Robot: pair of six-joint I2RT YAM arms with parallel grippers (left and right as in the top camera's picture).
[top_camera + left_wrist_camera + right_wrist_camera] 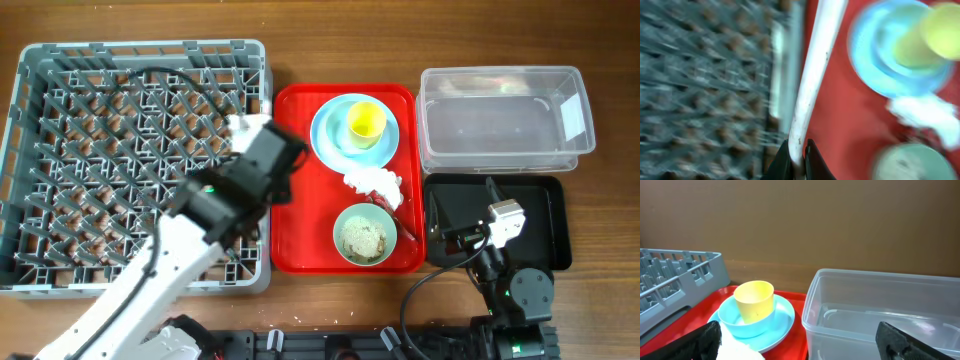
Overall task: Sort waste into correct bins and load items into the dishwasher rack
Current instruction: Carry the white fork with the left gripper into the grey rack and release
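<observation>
My left gripper [255,140] hovers over the seam between the grey dishwasher rack [60,70] and the red tray. It is shut on the handle of a white plastic utensil [812,75], also seen from overhead [240,125]; the blurred view hides whether it is the fork or the spoon. On the tray sit the light blue plate [330,135] with the yellow cup [365,120] on it, the crumpled napkin [375,183] and the green bowl [363,235] holding beige food scraps. My right gripper [805,345] is wide open and empty above the black tray [555,225], facing the clear tub [500,120].
The red serving tray [295,200] lies between the rack and the bins. The clear tub [880,310] stands behind the black tray at the right. Bare wooden table runs along the far edge. The second white utensil lies in the rack, along its right edge.
</observation>
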